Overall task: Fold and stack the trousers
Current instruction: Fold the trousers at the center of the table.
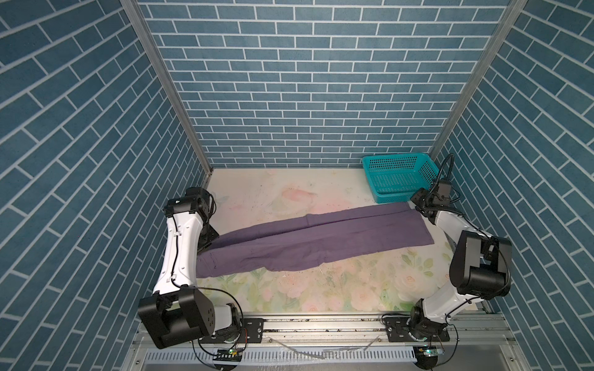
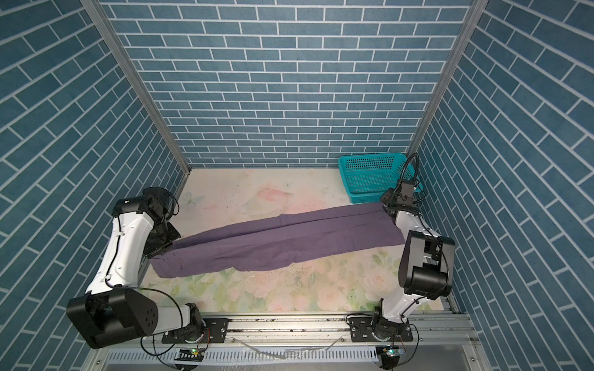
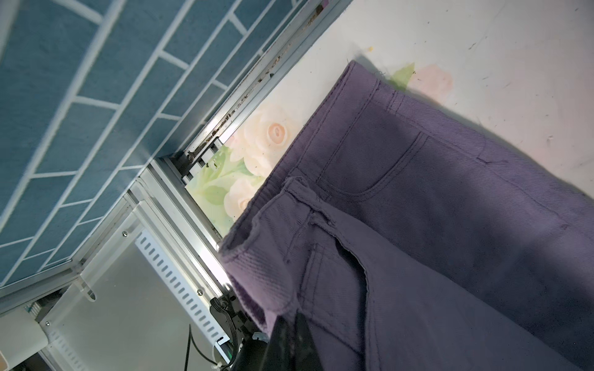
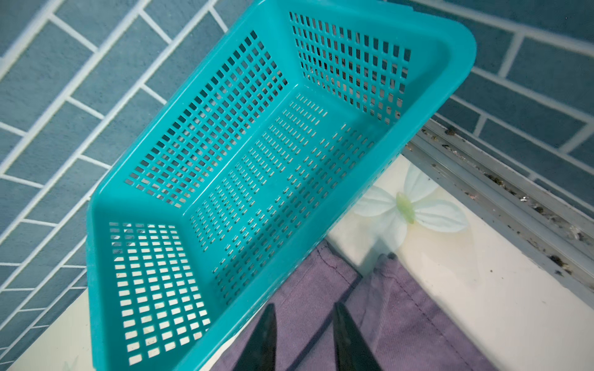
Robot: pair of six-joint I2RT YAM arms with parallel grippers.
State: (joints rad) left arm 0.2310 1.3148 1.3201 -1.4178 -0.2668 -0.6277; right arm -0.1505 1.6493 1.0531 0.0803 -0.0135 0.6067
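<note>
Purple trousers point(image 1: 305, 237), one pair; one teal basket point(image 1: 395, 156); left fingers point(image 3: 289, 340) tight on waistband point(image 3: 257, 257), right fingers point(image 4: 265, 337) apart.

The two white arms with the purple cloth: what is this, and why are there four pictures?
Those are two robot arms, the left arm and the right arm, mounted at the near edge of a flower-printed table. Two pictures look down from a camera pair overhead. The other two come from a small camera on each wrist. On the table lie purple trousers, stretched from side to side, and an empty teal basket in the far right corner. The left pincer is shut on the waistband. The right pincer stands open over the leg hems, beside the basket, holding nothing.
</note>
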